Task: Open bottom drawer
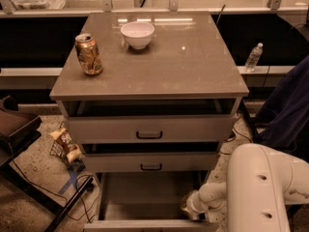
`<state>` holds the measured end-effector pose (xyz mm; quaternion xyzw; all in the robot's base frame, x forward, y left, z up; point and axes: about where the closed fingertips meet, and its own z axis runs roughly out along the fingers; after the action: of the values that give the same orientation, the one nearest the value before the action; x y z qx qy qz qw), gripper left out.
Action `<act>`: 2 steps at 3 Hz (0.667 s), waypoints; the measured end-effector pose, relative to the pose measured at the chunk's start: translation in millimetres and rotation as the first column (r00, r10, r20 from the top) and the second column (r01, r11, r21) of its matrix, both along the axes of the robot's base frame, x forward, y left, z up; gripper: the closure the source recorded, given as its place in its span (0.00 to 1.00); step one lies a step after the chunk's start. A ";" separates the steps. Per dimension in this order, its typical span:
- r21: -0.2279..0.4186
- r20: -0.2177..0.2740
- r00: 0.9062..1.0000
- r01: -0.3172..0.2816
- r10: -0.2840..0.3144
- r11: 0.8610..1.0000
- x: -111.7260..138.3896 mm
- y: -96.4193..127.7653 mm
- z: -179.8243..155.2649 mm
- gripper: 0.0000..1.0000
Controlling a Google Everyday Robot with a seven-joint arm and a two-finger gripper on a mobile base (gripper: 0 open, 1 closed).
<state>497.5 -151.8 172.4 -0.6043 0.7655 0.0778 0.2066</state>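
Note:
The bottom drawer [145, 197] of the grey cabinet stands pulled out toward me. Its plain grey tray shows from above, and its front shows only as a top edge [149, 224] at the bottom of the camera view. Its black handle is hidden. My gripper [189, 208] is at the end of the white arm [260, 187], low at the drawer's right front corner, just inside the tray's right wall. The two upper drawers [149, 128] with black handles are slightly ajar.
A gold can [89, 53] and a white bowl [138, 34] stand on the cabinet top [193, 66]. A snack bag [65, 146] and cables lie on the floor at left by a dark chair [14, 124]. A water bottle [253, 57] and blue cloth [289, 110] are at right.

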 end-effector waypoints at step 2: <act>0.020 -0.059 0.998 0.000 0.001 1.000 -22.6 3.2 -11.5 1.00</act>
<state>474.9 -148.6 160.9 -0.5999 0.7703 0.1033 0.1899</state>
